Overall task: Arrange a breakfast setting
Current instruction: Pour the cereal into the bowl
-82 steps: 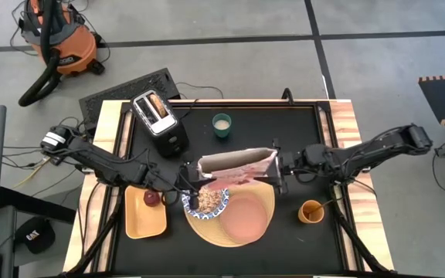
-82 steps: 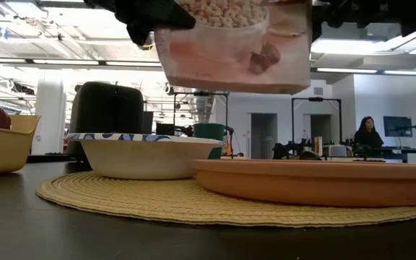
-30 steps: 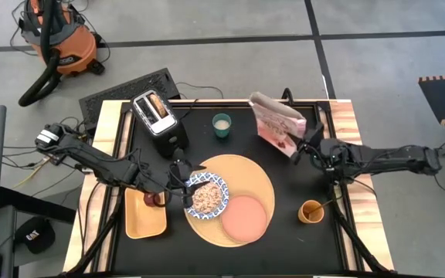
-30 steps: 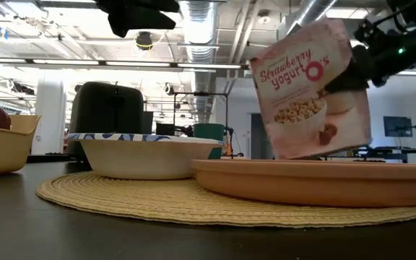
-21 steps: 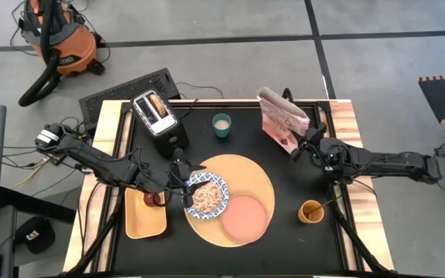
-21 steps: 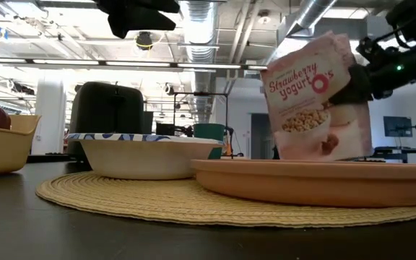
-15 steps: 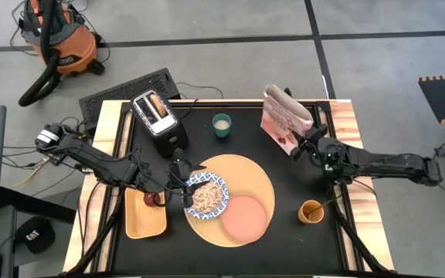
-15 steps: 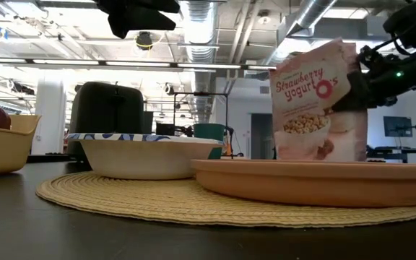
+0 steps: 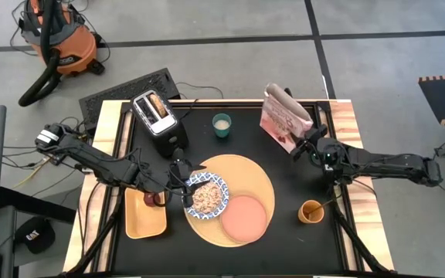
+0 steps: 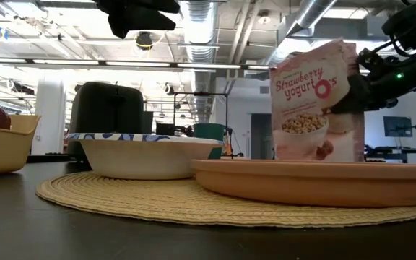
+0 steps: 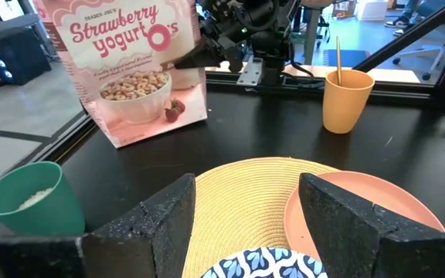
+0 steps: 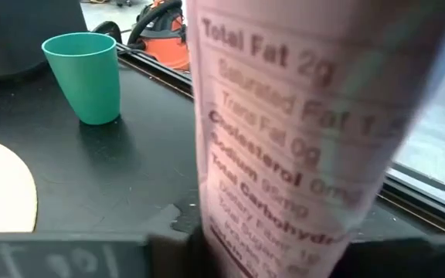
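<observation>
Presently, the right end effector [image 9: 303, 144] was clamped on the side of the pink cereal bag [image 9: 282, 120], which stood upright at the far right of the large round tan board [image 9: 242, 171], well apart from it and apparently resting on the table [image 9: 300, 185]; the low view suggested the bag's base was down, though the pink plate hid the contact. The left end effector [image 11: 242, 212] hung directly over the near-left edge of the board with its fingers spread and nothing between them.

Risk, as judged: the bag was tall, soft-sided and open at the top; if released before it was fully settled, or nudged as the fingers withdrew, it could topple and spill cereal across the table towards the board. The green cup [image 9: 222, 124], beyond the board's far edge, stood near enough to be knocked by a wide swing.

Condition of the setting: the blue-and-white patterned bowl [image 9: 206, 195] sat on the board's left part, filled with cereal; the small pink plate [image 9: 246, 217] lay bare on the board's near-right part, just beside the bowl; the orange cup [image 9: 311, 211], spoon standing in it, stood off the board to its right.
</observation>
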Controlling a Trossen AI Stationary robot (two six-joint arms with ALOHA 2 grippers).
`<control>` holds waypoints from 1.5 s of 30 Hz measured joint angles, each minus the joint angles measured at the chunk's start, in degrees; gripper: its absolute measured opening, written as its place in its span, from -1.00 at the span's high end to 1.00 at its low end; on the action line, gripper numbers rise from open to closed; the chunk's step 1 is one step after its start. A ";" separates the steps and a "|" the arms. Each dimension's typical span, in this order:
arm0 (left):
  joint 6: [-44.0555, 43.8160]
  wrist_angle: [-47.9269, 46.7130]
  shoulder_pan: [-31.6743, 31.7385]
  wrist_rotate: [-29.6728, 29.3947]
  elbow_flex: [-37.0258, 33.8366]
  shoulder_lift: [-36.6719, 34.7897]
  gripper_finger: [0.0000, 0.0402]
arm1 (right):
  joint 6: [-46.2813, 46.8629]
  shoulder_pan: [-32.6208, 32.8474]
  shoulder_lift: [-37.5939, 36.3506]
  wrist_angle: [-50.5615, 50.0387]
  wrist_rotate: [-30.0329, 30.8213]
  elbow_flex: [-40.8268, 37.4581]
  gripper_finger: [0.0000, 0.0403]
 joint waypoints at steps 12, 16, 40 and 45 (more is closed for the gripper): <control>0.00 0.02 0.00 -0.03 0.00 0.00 -0.08 | -1.07 0.02 0.00 -0.02 -0.13 2.08 -0.17; 0.00 0.02 0.00 -0.04 0.00 0.00 -0.08 | -1.78 0.02 0.00 -0.54 -0.16 3.56 -0.17; 0.72 0.02 0.07 -0.02 -0.02 0.00 -0.08 | -6.79 0.16 0.00 -4.61 -0.30 14.03 -0.18; 0.89 0.02 0.07 -0.02 -0.02 0.00 -0.08 | -7.03 1.33 0.00 -4.58 -0.28 15.55 -0.29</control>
